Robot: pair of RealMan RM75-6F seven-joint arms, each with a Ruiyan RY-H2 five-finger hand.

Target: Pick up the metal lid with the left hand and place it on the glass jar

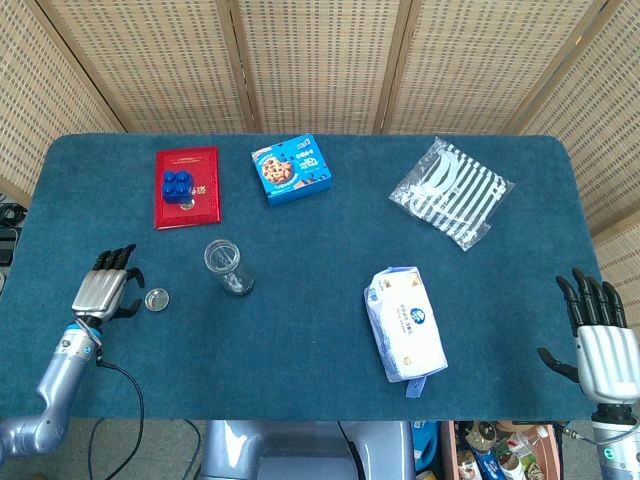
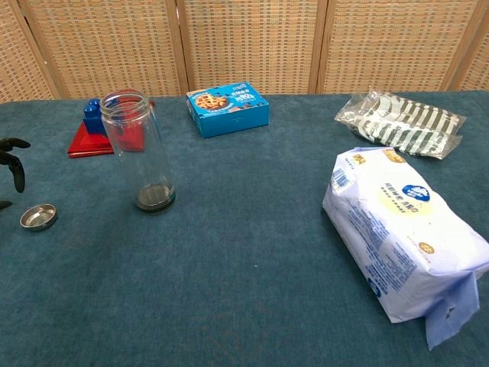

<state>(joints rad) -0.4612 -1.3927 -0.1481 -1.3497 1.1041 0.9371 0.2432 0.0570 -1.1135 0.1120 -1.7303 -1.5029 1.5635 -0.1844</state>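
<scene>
Both hands are sitting open, fingers apart: left hand (image 1: 104, 291) hovering beside metal lid (image 1: 157, 298), glass jar (image 1: 228, 266) near; right hand (image 1: 602, 342) holding nothing.

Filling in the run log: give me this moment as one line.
phase: approach | left hand: open, beside metal lid, not touching | glass jar: upright, uncapped | right hand: open, idle at table edge
</scene>
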